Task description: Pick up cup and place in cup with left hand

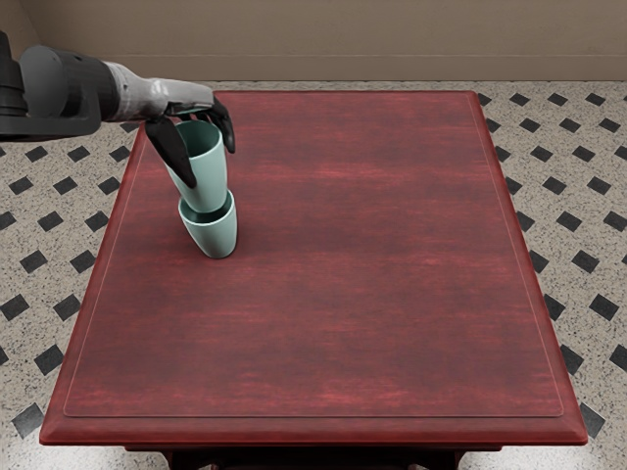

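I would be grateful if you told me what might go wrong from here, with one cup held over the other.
The upper cup overlaps the lower cup's mouth, with a dark gap showing at the right, so its base might catch on the rim if it is off-centre.

The lower cup stands on the table with nothing bracing it, so a sideways push could slide or tip it.

The left hand has fingers on either side of the upper cup; an uneven release might drag it askew.
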You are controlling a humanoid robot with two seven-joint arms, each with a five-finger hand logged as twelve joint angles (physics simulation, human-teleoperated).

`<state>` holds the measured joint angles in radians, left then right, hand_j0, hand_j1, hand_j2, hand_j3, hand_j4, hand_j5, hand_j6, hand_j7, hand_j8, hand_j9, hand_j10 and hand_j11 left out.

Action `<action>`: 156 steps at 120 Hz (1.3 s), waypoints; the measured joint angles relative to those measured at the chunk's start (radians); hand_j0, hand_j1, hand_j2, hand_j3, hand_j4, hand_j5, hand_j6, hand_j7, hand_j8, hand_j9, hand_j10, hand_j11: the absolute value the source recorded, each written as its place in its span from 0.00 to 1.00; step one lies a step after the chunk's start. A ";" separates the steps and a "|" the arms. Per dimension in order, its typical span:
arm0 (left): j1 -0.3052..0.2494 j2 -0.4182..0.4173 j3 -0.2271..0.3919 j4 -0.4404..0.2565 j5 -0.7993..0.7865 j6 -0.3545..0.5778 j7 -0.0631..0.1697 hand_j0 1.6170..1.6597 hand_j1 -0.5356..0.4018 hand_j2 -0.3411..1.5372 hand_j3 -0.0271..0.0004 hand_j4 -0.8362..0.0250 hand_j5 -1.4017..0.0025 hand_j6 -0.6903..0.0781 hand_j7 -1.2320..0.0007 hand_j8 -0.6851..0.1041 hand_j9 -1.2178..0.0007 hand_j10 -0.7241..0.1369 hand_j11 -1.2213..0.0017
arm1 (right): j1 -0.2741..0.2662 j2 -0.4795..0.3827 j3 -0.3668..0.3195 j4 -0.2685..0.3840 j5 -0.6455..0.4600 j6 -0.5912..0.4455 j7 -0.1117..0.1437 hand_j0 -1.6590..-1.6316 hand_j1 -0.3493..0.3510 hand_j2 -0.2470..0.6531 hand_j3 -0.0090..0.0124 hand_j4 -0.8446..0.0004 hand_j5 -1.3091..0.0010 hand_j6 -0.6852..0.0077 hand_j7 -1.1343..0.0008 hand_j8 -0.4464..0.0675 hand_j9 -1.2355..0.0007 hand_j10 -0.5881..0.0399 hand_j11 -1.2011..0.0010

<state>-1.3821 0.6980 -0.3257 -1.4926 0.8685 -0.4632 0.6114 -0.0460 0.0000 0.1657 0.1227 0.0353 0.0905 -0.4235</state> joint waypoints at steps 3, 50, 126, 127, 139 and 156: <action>0.000 0.000 0.000 0.000 0.000 0.000 0.000 0.77 0.32 0.25 0.99 0.41 0.42 0.65 0.34 0.75 0.37 0.65 0.38 | 0.000 0.000 0.000 0.000 0.000 0.000 0.000 0.04 0.00 0.27 0.42 1.00 1.00 0.99 1.00 0.87 1.00 0.94 1.00; 0.014 0.000 -0.004 0.000 0.010 0.025 0.000 0.84 0.41 0.24 0.99 0.47 0.52 0.54 0.46 0.61 0.47 0.54 0.47 | 0.000 0.000 0.000 0.000 0.000 0.000 0.000 0.04 0.00 0.27 0.42 1.00 1.00 0.99 1.00 0.87 1.00 0.94 1.00; 0.014 -0.002 -0.016 -0.001 -0.001 0.044 -0.001 0.96 0.67 0.21 0.99 0.71 0.79 0.62 0.76 0.60 0.76 0.59 0.76 | 0.005 0.000 0.000 0.000 0.000 0.000 0.000 0.04 0.00 0.27 0.42 1.00 1.00 0.99 1.00 0.87 1.00 0.94 1.00; 0.014 -0.003 -0.016 -0.001 -0.001 0.044 -0.001 0.96 0.67 0.21 0.99 0.72 0.79 0.62 0.77 0.60 0.77 0.60 0.77 | 0.005 0.000 0.000 0.000 0.000 0.000 0.000 0.04 0.00 0.27 0.42 1.00 1.00 0.99 1.00 0.87 1.00 0.94 1.00; 0.012 -0.005 -0.016 -0.001 -0.002 0.044 -0.001 0.96 0.70 0.20 0.99 0.75 0.82 0.65 0.80 0.63 0.79 0.62 0.79 | 0.005 0.000 0.000 0.000 0.000 0.000 0.000 0.04 0.00 0.27 0.42 1.00 1.00 0.99 1.00 0.87 1.00 0.94 1.00; 0.012 -0.009 -0.018 -0.016 -0.016 0.042 -0.001 0.96 0.76 0.20 0.99 0.80 0.86 0.70 0.84 0.68 0.84 0.67 0.84 | 0.005 0.000 0.000 0.000 0.000 0.000 0.000 0.04 0.00 0.27 0.42 1.00 1.00 0.99 1.00 0.87 1.00 0.94 1.00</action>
<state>-1.3698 0.6888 -0.3434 -1.5085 0.8523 -0.4215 0.6109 -0.0414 0.0000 0.1657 0.1230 0.0353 0.0907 -0.4236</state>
